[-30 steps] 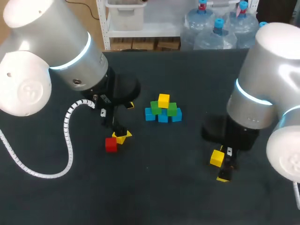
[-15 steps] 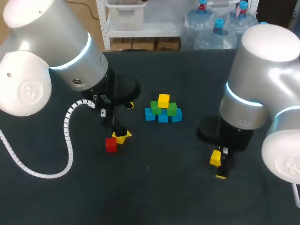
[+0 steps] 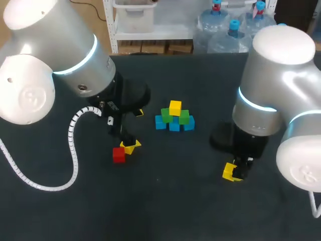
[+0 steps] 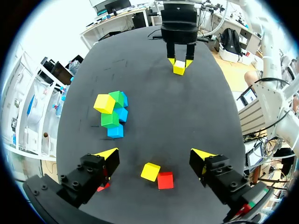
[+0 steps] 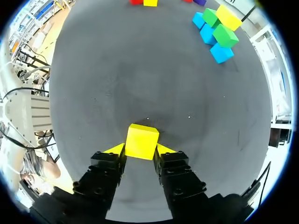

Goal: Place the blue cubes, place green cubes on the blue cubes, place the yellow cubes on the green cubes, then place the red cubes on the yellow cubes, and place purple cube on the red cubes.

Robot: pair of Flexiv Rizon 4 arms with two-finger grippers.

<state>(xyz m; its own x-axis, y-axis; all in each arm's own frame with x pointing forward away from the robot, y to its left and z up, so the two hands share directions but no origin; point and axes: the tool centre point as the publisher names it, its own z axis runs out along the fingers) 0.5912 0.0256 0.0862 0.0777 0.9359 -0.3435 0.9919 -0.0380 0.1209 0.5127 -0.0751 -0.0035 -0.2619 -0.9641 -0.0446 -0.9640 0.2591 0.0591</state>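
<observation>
In the middle of the table stands a stack: blue cubes (image 3: 174, 124) at the bottom, green cubes (image 3: 184, 118) on them and one yellow cube (image 3: 175, 107) on top. My right gripper (image 5: 140, 149) is low over the table at the front right. It is shut on a second yellow cube (image 5: 141, 141) (image 3: 229, 171), with a tip pressed on each side. My left gripper (image 4: 155, 156) hangs open above a third yellow cube (image 4: 150, 171) and a red cube (image 4: 164, 179) (image 3: 119, 155), which touch each other left of the stack.
The dark table (image 3: 165, 201) is bare between the stack and its front edge. In the right wrist view a purple cube (image 5: 200, 2) lies far ahead of the gripper, near the left arm. A bit of red (image 4: 102, 186) shows beside my left gripper's finger.
My right gripper has closed its fingers onto the yellow cube, and the right arm has shifted slightly left. The left arm has not moved.
</observation>
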